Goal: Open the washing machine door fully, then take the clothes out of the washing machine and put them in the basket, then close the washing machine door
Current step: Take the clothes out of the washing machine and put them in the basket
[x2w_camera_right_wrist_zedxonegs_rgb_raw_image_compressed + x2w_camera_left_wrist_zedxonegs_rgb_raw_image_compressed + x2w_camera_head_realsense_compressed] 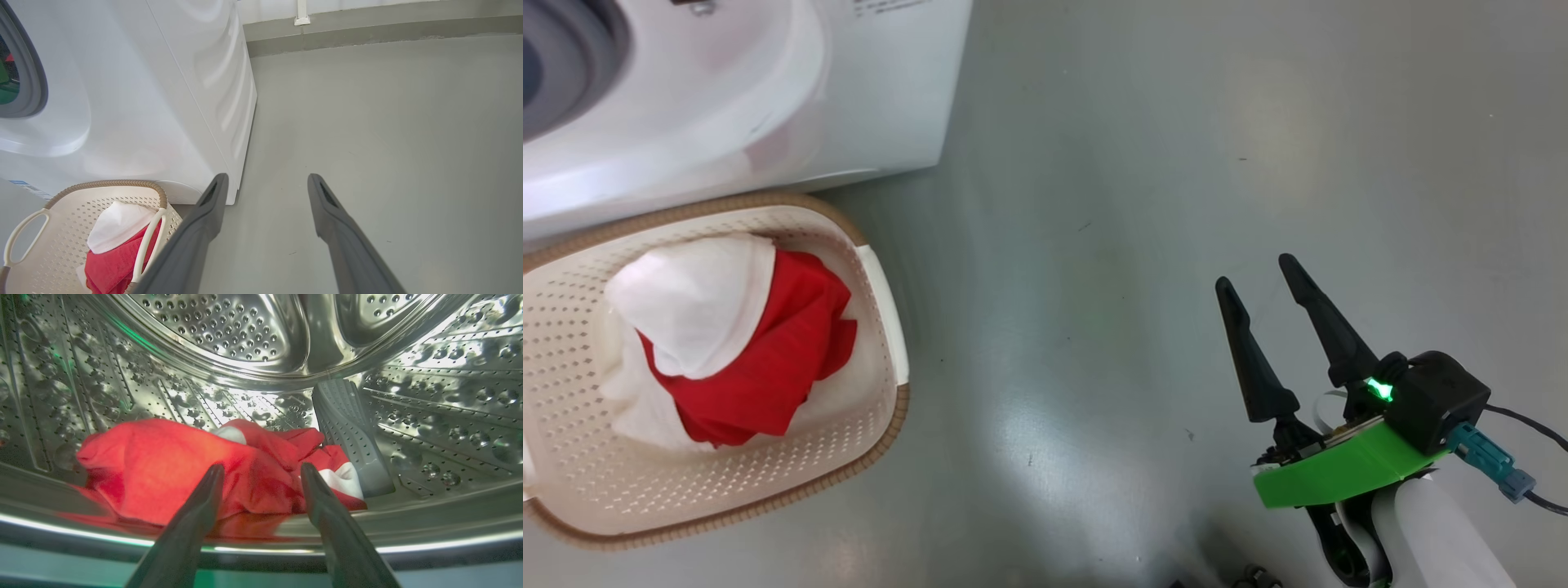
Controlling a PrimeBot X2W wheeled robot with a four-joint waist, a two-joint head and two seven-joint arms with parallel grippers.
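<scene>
red clothes [171, 469] lie low in steel drum [229, 335]; left pincer [261, 467] spread open just before them, holding nothing. red-white clothes [760, 359] sit in basket [849, 445], close beside washing machine [874, 90]. right pincer [1255, 269] open over floor [1135, 204], empty.

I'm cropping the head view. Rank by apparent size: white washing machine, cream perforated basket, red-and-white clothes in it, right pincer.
1. The cream perforated plastic basket and the white washing machine: near alike, both cut by the frame, unranked.
2. The red-and-white clothes.
3. The right pincer, smallest though probably nearest the camera.
</scene>
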